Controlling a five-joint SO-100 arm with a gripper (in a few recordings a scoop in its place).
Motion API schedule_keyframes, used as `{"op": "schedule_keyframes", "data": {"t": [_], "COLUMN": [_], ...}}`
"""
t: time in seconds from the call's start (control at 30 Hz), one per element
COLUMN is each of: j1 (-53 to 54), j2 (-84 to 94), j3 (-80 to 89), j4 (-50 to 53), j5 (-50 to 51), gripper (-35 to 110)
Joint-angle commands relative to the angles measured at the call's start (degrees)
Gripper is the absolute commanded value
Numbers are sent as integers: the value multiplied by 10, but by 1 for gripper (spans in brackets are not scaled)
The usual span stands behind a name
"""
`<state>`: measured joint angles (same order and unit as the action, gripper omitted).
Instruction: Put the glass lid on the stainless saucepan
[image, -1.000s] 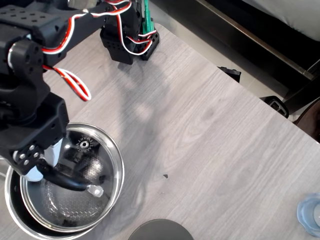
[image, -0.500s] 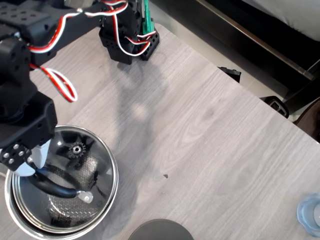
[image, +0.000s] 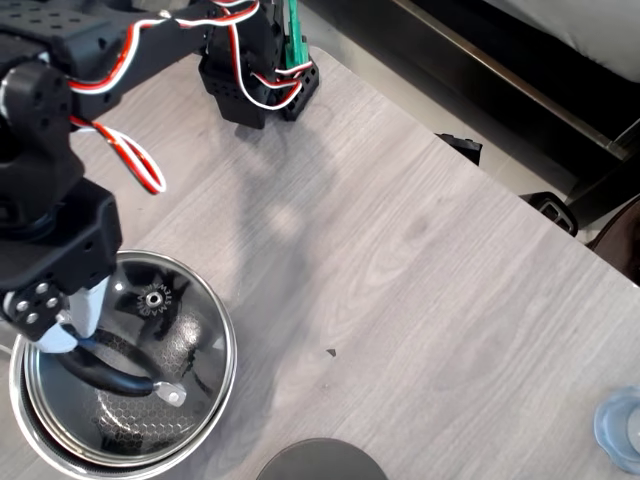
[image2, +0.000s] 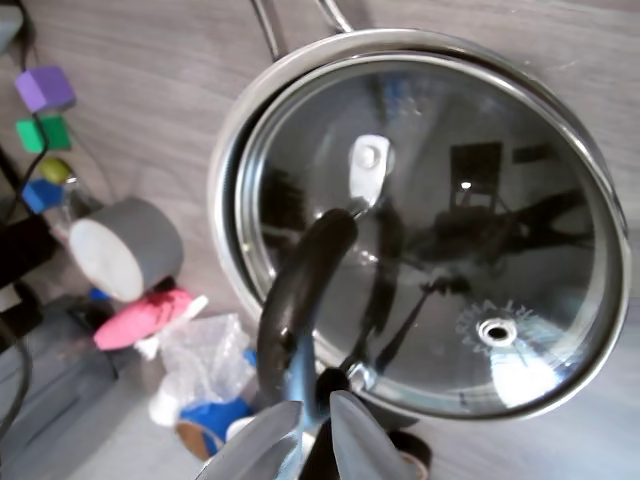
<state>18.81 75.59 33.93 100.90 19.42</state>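
One lid, one pan, now nearly matched rim to rim at the near left corner of the table in the overhead view. Compared with a second ago: shifted left, no more overhang past the pan's right edge, only a thin crescent of steel rim left bare on the left. Reads as placement all but done; probably just release and retreat left, with a slight off-centre seating the one risk. Claw pinched narrow on the near end of the lid's black handle in the wrist view, grip still kept. Lid directly under the claw, spreading away to the far right in that view, steam hole off to the right.
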Motion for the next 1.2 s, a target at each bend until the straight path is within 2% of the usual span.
{"op": "schedule_keyframes", "data": {"t": [0.0,0.07,0.13,0.17,0.53,0.77,1.17], "j1": [-3,-1,3,4,-18,-2,-5], "j2": [-14,-25,-36,-41,18,73,-37], "j3": [-11,-11,-11,-11,-14,-15,-15], "j4": [4,1,-3,-5,8,-36,-20], "j5": [-5,-4,-4,-4,-1,2,3], "gripper": [0,1,12,12,12,12,12]}}
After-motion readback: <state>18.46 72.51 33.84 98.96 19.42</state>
